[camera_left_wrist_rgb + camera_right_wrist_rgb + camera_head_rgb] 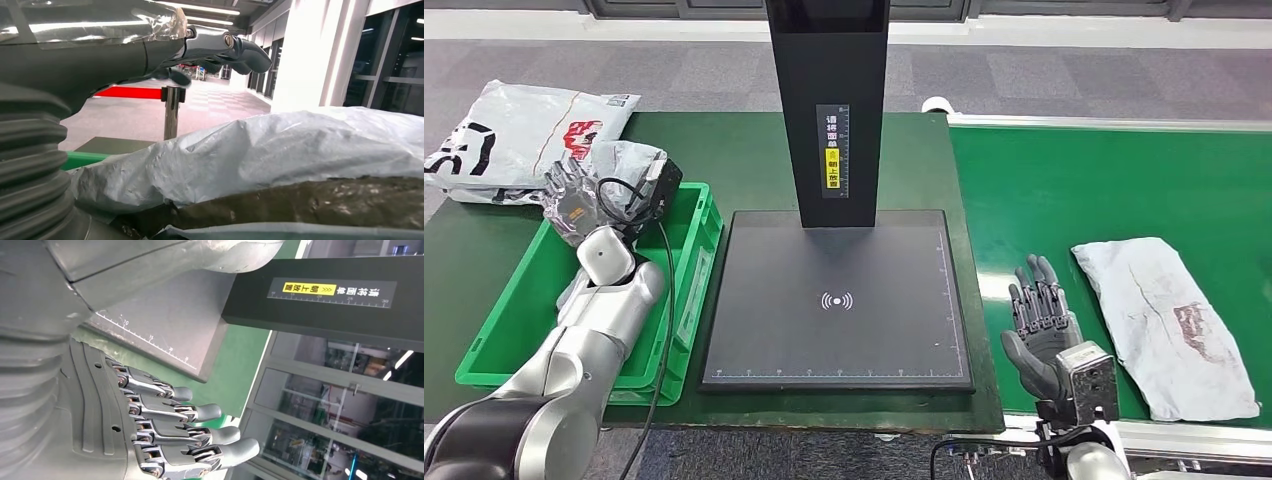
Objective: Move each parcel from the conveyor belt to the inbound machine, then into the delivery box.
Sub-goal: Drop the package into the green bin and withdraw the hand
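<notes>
A crumpled grey parcel (pixel 627 163) lies at the far end of the green delivery box (pixel 499 330). My left hand (pixel 572 203) hovers just beside it over the box. In the left wrist view its fingers (pixel 220 47) stretch out above the grey parcel (pixel 280 150) with nothing between them. A second grey parcel (pixel 1166 322) lies flat on the green conveyor belt (pixel 1114 180). My right hand (pixel 1042 322) is open with straight fingers at the belt's near left edge, a little left of that parcel and not touching it. The right wrist view shows the same spread fingers (pixel 165 435).
The black inbound machine has a flat scanning plate (pixel 837 300) and a tall column (pixel 827 100) between box and belt; the plate is bare. A white printed parcel (pixel 514 140) rests on the table beyond the box. A black cable (pixel 662 300) hangs along my left arm.
</notes>
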